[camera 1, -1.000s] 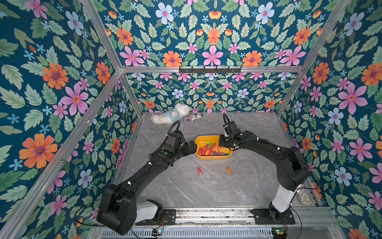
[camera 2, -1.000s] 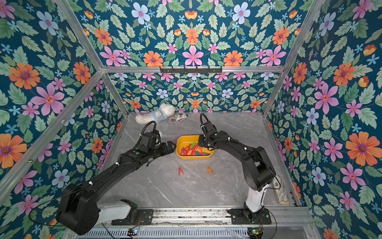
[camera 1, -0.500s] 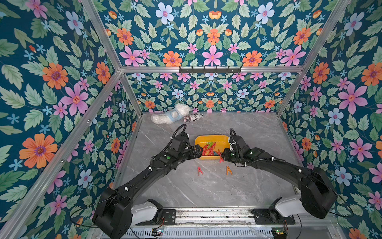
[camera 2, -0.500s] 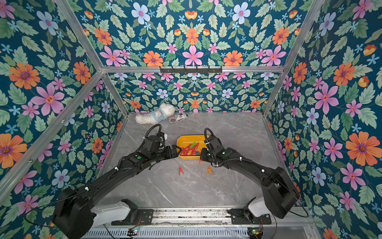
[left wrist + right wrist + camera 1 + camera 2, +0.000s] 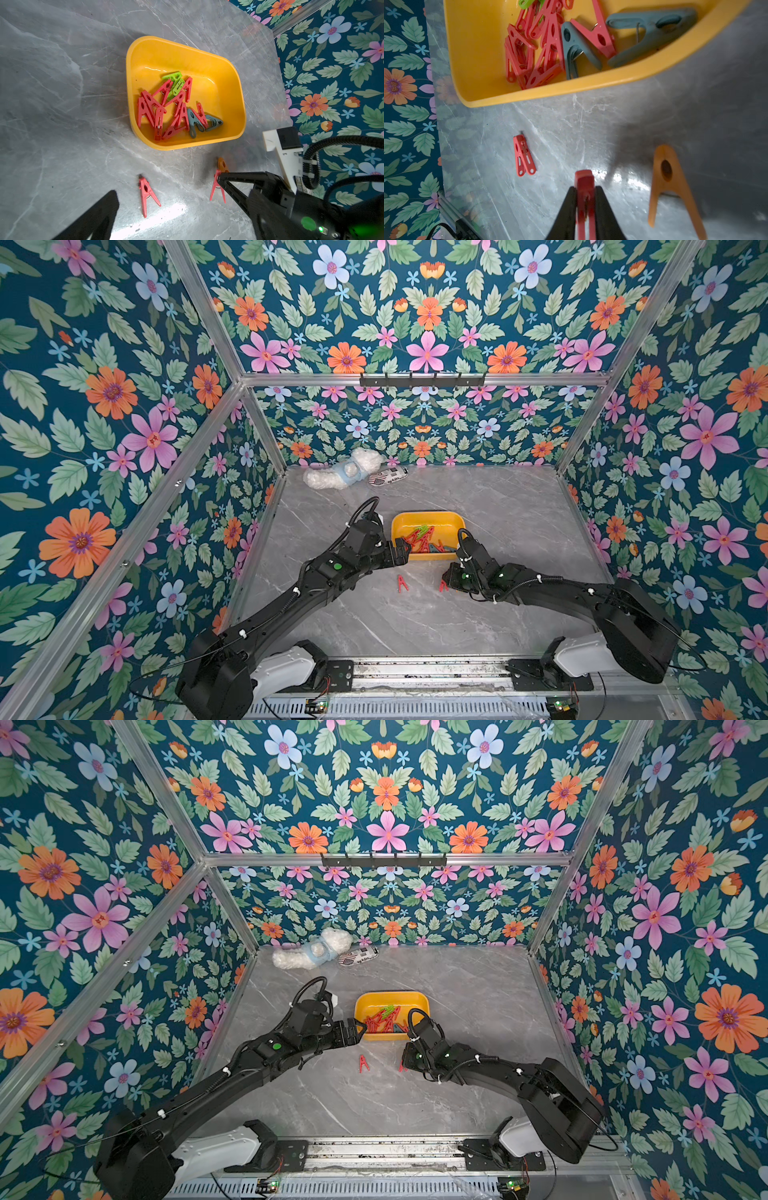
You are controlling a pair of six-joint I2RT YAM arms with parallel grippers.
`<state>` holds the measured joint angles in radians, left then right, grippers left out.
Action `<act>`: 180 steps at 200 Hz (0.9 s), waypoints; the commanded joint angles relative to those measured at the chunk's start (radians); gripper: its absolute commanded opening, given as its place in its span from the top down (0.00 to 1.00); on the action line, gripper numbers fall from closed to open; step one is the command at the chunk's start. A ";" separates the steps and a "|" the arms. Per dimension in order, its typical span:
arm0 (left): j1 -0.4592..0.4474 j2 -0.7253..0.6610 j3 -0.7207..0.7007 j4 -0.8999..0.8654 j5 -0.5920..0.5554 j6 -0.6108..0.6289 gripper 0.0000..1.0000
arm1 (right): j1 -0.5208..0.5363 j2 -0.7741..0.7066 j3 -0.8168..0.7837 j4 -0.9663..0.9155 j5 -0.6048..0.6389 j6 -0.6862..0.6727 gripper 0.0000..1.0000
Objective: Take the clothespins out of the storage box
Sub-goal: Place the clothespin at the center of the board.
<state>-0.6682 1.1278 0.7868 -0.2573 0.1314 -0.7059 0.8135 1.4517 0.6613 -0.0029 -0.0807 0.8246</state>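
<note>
The yellow storage box (image 5: pixel 428 516) (image 5: pixel 390 995) (image 5: pixel 145 45) (image 5: pixel 571 89) holds several clothespins (image 5: pixel 419 541) (image 5: pixel 166 108) (image 5: pixel 542 41), mostly red, with some green and grey-blue. My right gripper (image 5: pixel 449 581) (image 5: pixel 406 1063) (image 5: pixel 584 189) is shut on a red clothespin (image 5: pixel 216 187) (image 5: pixel 584 180), low at the table in front of the box. An orange clothespin (image 5: pixel 222 164) (image 5: pixel 668 172) stands right beside it. Another red clothespin (image 5: pixel 401 583) (image 5: pixel 363 1063) (image 5: pixel 146 193) (image 5: pixel 523 154) lies on the table further left. My left gripper (image 5: pixel 405 549) (image 5: pixel 359 1031) (image 5: pixel 182 199) hangs open and empty at the box's front left corner.
A white plush toy (image 5: pixel 340 472) and a small striped item (image 5: pixel 388 477) lie at the back left by the wall. Flowered walls close in the grey marble table (image 5: pixel 498 510) on three sides. A black hook rail (image 5: pixel 422 379) runs along the back wall.
My right gripper has come out of the box and down to the table in front of it, carrying the red clothespin. My left gripper has shifted right, closer to the box's front left corner.
</note>
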 commanded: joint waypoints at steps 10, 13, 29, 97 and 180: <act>-0.008 -0.018 -0.003 -0.021 -0.025 -0.017 0.00 | 0.001 0.057 0.017 0.063 0.004 0.004 0.81; -0.010 -0.018 -0.003 -0.022 -0.027 -0.016 0.00 | 0.002 0.064 0.019 0.064 0.004 0.002 0.81; -0.012 -0.029 -0.004 -0.028 -0.035 -0.018 0.00 | 0.001 0.090 0.026 0.062 0.003 0.001 0.81; -0.013 -0.033 -0.011 -0.033 -0.047 -0.019 0.00 | 0.001 0.133 0.042 -0.001 0.022 -0.014 0.73; -0.013 -0.002 0.016 -0.033 -0.059 -0.003 0.00 | 0.001 0.073 0.130 -0.117 0.066 -0.065 0.58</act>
<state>-0.6807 1.1156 0.7898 -0.2928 0.0879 -0.7189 0.8127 1.5536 0.7658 -0.0685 -0.0502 0.7818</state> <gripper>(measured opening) 0.996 0.391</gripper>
